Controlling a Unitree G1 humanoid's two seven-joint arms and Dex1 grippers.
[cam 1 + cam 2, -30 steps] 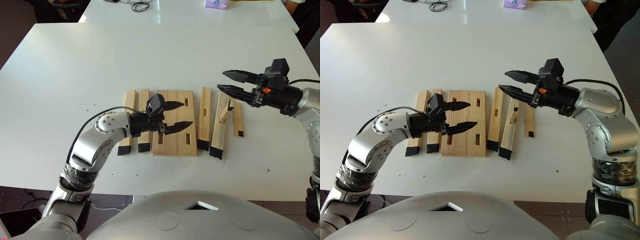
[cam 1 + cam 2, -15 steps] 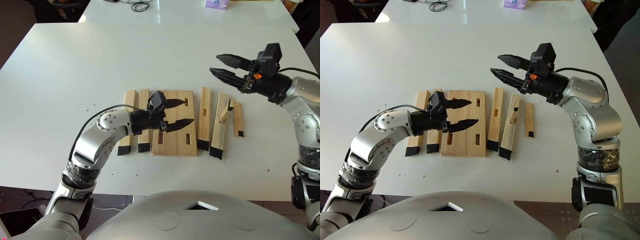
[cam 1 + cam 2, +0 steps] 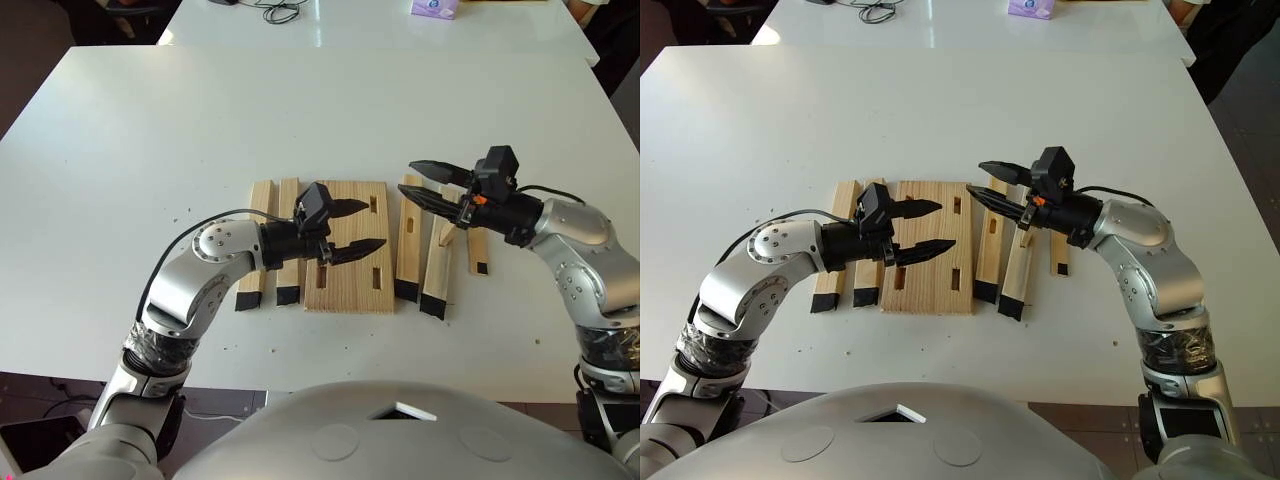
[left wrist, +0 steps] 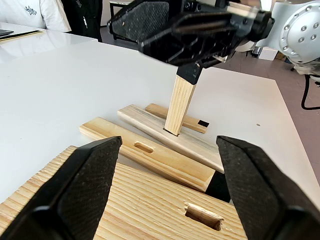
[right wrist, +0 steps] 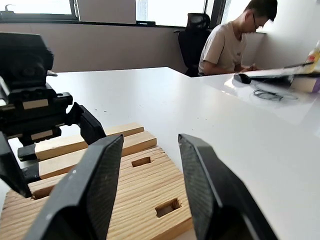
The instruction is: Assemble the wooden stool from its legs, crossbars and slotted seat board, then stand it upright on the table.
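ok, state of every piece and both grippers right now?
seat board: flat on table, nothing fitted
left gripper: open, above seat board
right gripper: open, above right legs
left legs: two, flat, loose
right legs: two, flat
crossbar: tilted, plugged into one right leg
short bar: flat, loose

Both arms [image 3: 185, 295] are silver-grey metal with rounded joint housings [image 3: 216, 246]. The housing behind the left tool [image 3: 375, 226] bears a ring of small screws. Each tool has two black tapered fingers [image 3: 350, 209] on a black block. A thin black cable [image 3: 200, 222] trails behind each. The right tool [image 3: 408, 177] has an orange mark [image 3: 475, 197].
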